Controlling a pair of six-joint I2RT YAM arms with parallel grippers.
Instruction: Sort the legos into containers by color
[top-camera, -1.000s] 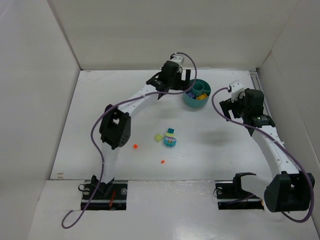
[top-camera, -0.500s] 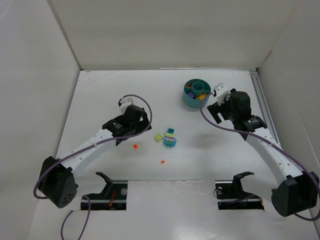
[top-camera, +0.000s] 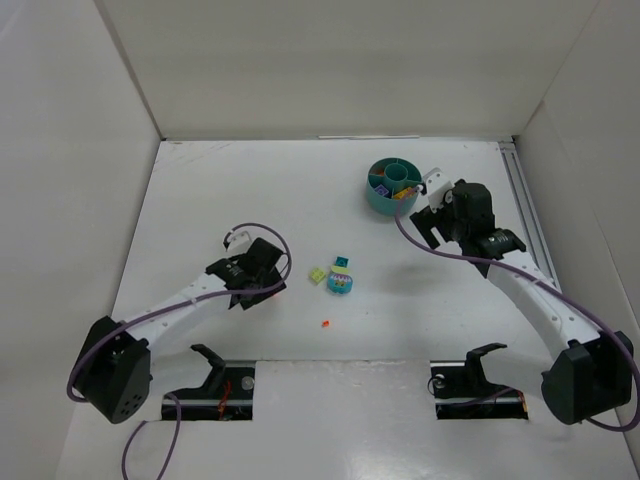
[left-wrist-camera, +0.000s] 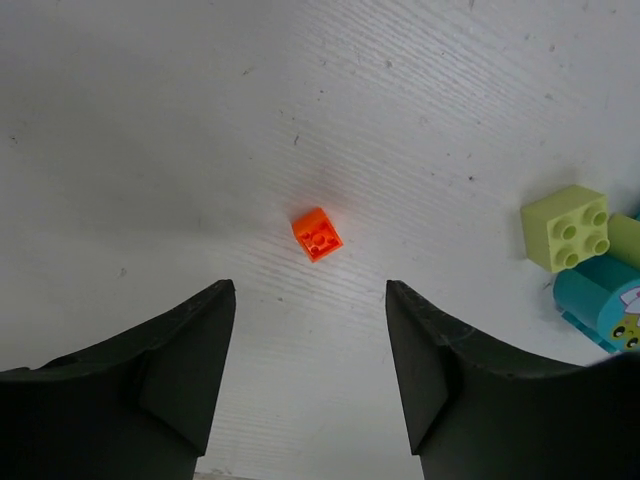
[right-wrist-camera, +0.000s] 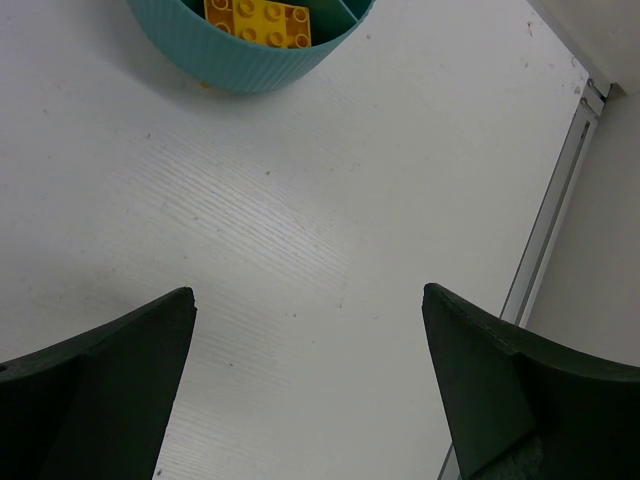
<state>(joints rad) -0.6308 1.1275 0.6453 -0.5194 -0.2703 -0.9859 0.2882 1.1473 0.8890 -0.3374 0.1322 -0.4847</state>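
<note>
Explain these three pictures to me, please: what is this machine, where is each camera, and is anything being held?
A left robot arm and a right robot arm are bolted to a white table. The wide picture looks down from above; the other two come from cameras on the wrists. The left arm's two fingers stand apart, empty, with a small orange brick on the table just ahead; a light green brick and a teal piece lie nearby. The right arm's fingers are also open and empty, near a round teal tub holding a yellow brick. Another orange bit lies loose.
</note>
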